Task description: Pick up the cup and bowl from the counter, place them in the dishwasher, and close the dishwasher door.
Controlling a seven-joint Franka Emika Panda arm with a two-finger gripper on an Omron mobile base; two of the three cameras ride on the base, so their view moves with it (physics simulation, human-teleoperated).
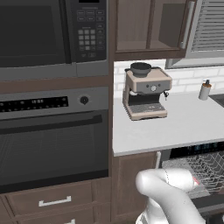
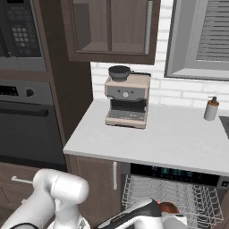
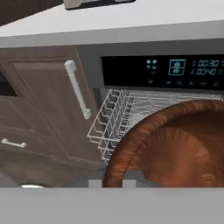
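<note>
- Holding the small round shiny reddish-brown bowl (image 3: pixel 175 144), the two-finger gripper (image 3: pixel 110 183) has its pale grey tips pinched nearly shut on the bowl's rim, as the hand view shows it.
- The bowl is off the wide pale grey-white counter (image 2: pixel 170 138) now and hangs just in front of the open dishwasher (image 2: pixel 179 192), over its pulled-out grey wire rack (image 3: pixel 118 122).
- In the right base view a bit of the bowl (image 2: pixel 168 207) peeks out beside the white arm, low down by the rack.
- The bowl is round, so it has no long side. Its open mouth faces the hand camera, so it looks tipped and not flat. I cannot tell just how far it is tipped.
- I think the job is about half done or less. The bowl has been picked up but is not yet set in the rack.
- I cannot see a cup on the counter or in the rack, so I cannot tell if it is put away.
- The dishwasher door must be shut last.
- A beige coffee machine (image 1: pixel 145 92) and a small soap bottle (image 1: pixel 204 90) stand on the counter.
</note>
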